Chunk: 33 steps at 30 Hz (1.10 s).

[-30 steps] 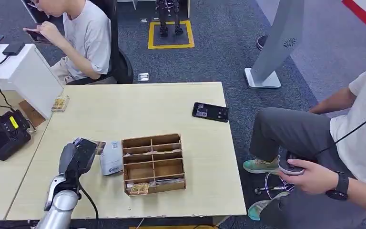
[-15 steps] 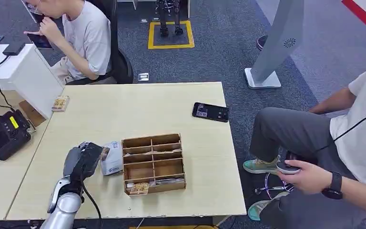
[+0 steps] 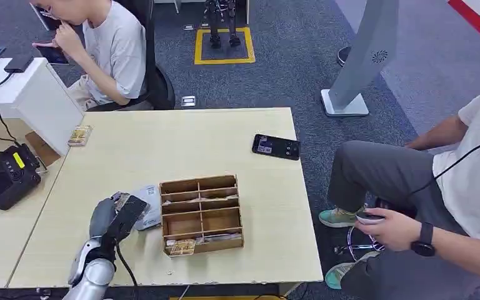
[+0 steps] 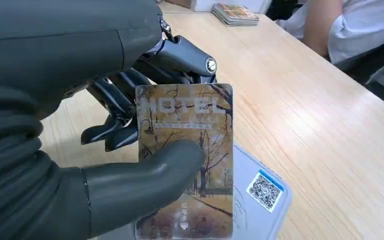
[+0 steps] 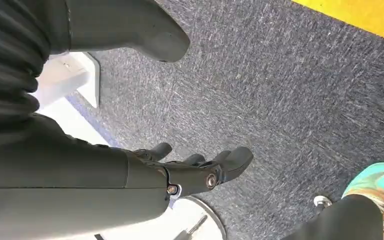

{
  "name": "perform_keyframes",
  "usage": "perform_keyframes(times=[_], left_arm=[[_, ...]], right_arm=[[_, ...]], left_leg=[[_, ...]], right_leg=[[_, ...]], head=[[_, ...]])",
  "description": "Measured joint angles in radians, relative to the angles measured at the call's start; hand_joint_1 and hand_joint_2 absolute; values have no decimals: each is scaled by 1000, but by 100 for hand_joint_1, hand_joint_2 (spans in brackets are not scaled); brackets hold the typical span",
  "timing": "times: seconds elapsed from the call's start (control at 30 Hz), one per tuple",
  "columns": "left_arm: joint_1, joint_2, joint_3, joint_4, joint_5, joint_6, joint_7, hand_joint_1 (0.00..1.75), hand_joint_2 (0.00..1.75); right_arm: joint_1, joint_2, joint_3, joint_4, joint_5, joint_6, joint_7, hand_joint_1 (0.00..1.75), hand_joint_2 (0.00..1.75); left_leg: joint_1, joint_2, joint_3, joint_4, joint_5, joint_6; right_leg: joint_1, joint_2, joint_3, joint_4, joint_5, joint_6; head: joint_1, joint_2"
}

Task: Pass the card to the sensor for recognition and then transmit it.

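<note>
Left hand (image 3: pixel 114 220) has moved right across desk (image 3: pixel 181 140); now over white sensor (image 3: pixel 147 212), beside wooden organiser (image 3: pixel 201 214). Thumb and fingers (image 4: pixel 130 107) pinch hotel card (image 4: pixel 185 160), just above sensor: recognition step likely underway. Right hand (image 5: pixel 180 175) hangs over floor, fingers apart, holding nothing.

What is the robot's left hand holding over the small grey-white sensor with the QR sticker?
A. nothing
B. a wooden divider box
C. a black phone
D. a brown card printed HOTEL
D: in the left wrist view the left hand pinches the brown HOTEL card above the grey-white sensor.
</note>
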Motion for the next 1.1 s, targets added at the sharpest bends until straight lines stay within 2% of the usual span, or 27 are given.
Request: perform_keyframes(times=[0.43,0.57,0.77,0.97,1.1], left_arm=[[0,-3,0,7,-1,0,0,175,175],[0,-15,0,34,-85,32,7,175,175],[0,-28,0,59,-100,46,0,175,175],[0,-26,1,41,-7,7,-24,175,175],[5,-7,17,-25,100,-48,-33,175,175]], right_arm=[[0,0,1,0,0,0,0,0,175],[0,0,18,0,0,2,8,0,175],[0,0,25,0,0,5,11,0,175],[0,0,25,0,0,4,9,0,175],[1,0,25,0,0,2,4,0,175]], left_leg=[[0,0,0,0,0,0],[0,0,1,0,0,0],[0,0,1,0,0,0],[0,-1,1,0,1,0],[0,-1,1,0,1,-1]], right_leg=[[0,0,0,0,0,0],[0,0,1,0,0,0],[0,0,1,0,0,0],[0,-1,2,0,0,0],[0,-1,2,0,0,0]], head=[[0,0],[0,0],[0,0],[0,0],[0,0]])
